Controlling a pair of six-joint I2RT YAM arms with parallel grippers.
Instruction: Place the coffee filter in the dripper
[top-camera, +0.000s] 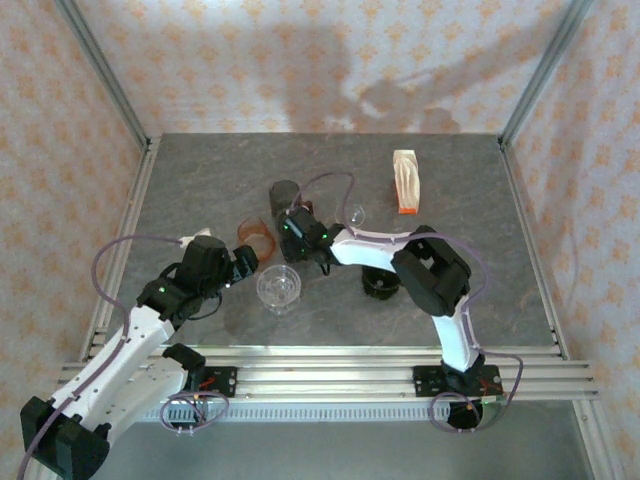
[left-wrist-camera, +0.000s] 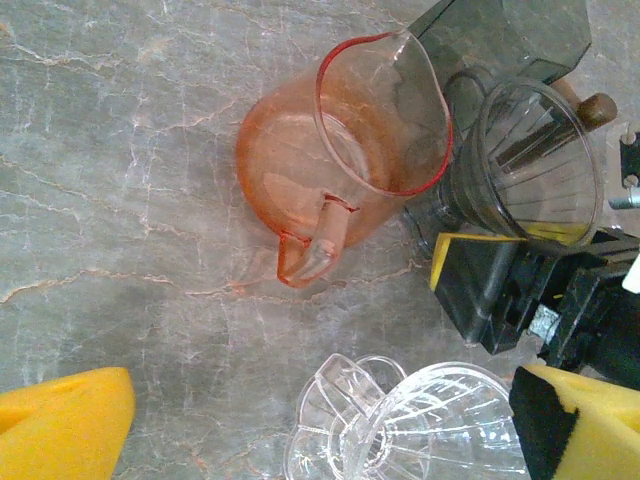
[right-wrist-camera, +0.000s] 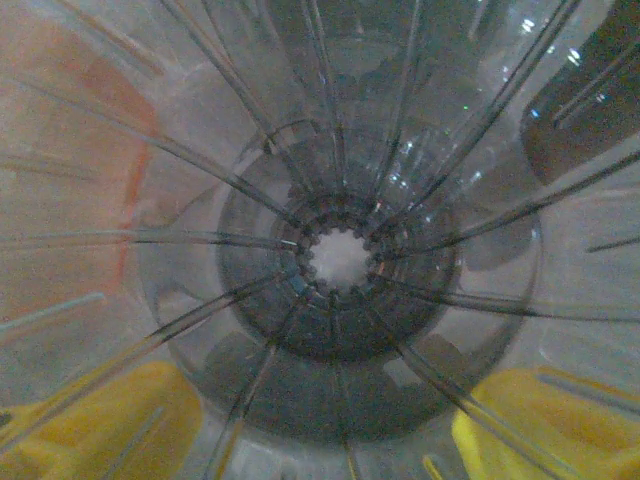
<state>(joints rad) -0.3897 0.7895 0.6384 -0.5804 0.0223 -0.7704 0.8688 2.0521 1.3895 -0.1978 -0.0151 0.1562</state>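
Observation:
A smoke-grey ribbed dripper (left-wrist-camera: 535, 165) sits between my right gripper's (top-camera: 298, 228) yellow pads (left-wrist-camera: 470, 245), which are open. In the right wrist view I look straight down its cone to the centre hole (right-wrist-camera: 340, 258), and my right gripper (right-wrist-camera: 330, 420) is open around its outside. A second, clear dripper (top-camera: 279, 287) lies between the wide open fingers of my left gripper (left-wrist-camera: 320, 420), just ahead of that gripper (top-camera: 246, 265). The coffee filter (top-camera: 405, 180), a white packet with an orange end, lies at the back right, far from both grippers.
An orange transparent pitcher (left-wrist-camera: 340, 150) stands beside the grey dripper, left of it. A dark translucent container (top-camera: 285, 192) is behind them. A small clear glass (top-camera: 357, 214) and a black round object (top-camera: 380, 283) sit near the right arm.

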